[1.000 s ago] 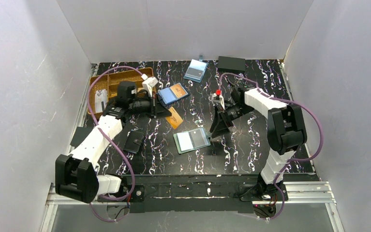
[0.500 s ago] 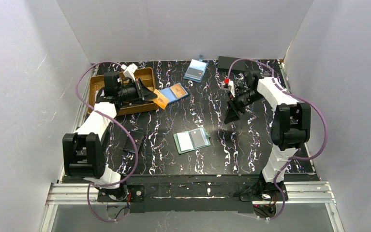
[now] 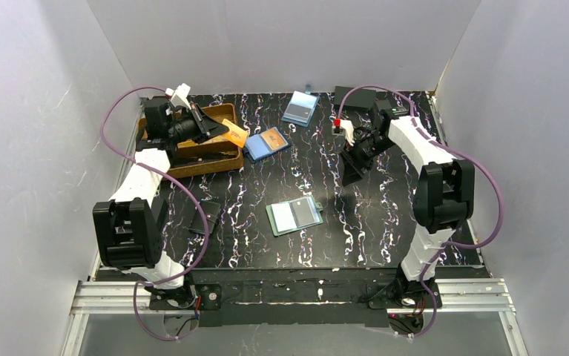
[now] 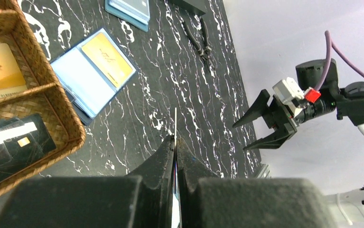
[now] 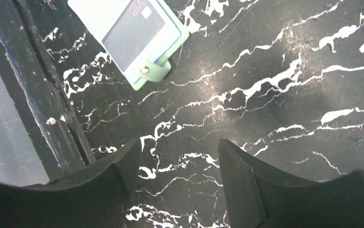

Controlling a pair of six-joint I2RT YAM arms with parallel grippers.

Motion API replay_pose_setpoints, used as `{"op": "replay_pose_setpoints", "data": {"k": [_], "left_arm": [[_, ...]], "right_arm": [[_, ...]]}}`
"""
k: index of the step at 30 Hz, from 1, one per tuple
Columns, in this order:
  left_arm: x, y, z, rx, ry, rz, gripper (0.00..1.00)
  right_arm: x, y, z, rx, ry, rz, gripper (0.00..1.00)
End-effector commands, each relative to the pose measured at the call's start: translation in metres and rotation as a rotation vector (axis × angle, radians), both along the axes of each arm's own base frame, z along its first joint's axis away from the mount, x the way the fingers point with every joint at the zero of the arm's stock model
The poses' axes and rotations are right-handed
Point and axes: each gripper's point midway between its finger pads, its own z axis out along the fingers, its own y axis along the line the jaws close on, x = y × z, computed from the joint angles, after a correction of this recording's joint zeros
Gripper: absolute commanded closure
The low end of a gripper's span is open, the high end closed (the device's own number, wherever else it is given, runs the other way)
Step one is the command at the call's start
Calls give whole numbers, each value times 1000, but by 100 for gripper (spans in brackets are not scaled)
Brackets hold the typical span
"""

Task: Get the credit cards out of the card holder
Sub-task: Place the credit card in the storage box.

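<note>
Teal-green card holder (image 5: 156, 71) lies unfolded, grey card (image 5: 137, 33) inside; left hand (image 3: 220, 130) pinches orange card (image 3: 235, 136); right hand (image 5: 177, 145) spread.

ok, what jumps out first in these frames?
The left gripper is shut on an orange card, held at the right rim of the woven basket at the table's far left. The right gripper hangs open above bare tabletop just right of the middle. The teal-green card holder lies open mid-table, cards showing inside, with neither gripper near it.
</note>
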Motion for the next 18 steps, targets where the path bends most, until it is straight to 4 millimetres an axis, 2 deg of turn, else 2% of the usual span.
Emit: {"op": "replay_pose_setpoints", "data": {"k": [1, 6, 14, 18], "left_arm": [[13, 11, 17, 14, -38, 44, 100], [19, 18, 18, 34, -47, 74, 100], [23, 28, 15, 77, -69, 122, 100], [22, 39, 11, 87, -64, 157, 100]], "right_arm": [[14, -6, 19, -24, -174, 0, 30], [49, 6, 34, 38, -318, -55, 29], [106, 26, 33, 141, -536, -113, 26], [129, 36, 29, 153, -569, -133, 25]]}}
